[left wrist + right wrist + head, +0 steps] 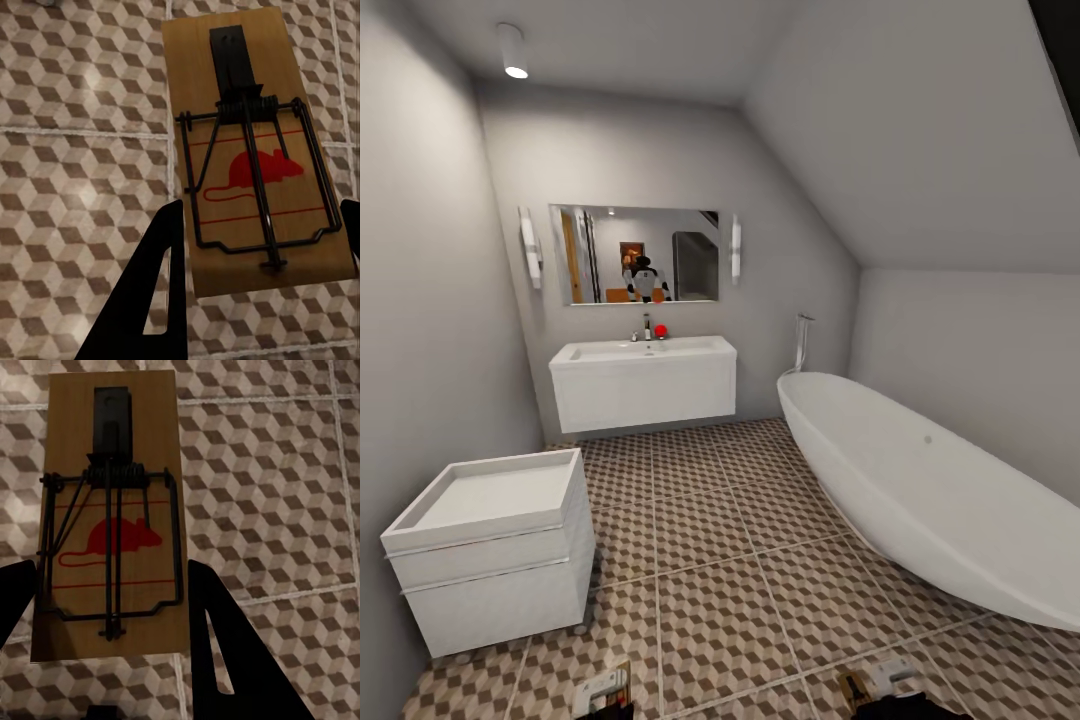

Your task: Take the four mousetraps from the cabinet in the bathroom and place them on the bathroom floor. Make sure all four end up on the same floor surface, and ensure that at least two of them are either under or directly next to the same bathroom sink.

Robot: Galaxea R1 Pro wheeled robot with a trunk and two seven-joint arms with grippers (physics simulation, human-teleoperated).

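My left gripper [261, 225] is shut on a mousetrap [259, 169], a tan board with dark wire and a red mouse print, held above the bathroom floor [75, 150]. My right gripper [111, 577] is shut on another mousetrap [112, 532] in the same way, over the cube-patterned tiles. In the head view both grippers [600, 695] [880, 688] peek in at the lower edge. The bathroom sink [643, 352], a white trough with a chrome tap [647, 326], hangs on the far wall across the bathroom floor [730, 560]. The cabinet is in view by the left wall.
A long white bathtub [930, 490] runs along the right side. A white boxy unit [490, 550] stands against the left wall, near me. A mirror [635, 255] hangs over the sink, and a small red object [660, 331] sits by the tap. Open tiles lie between tub and unit.
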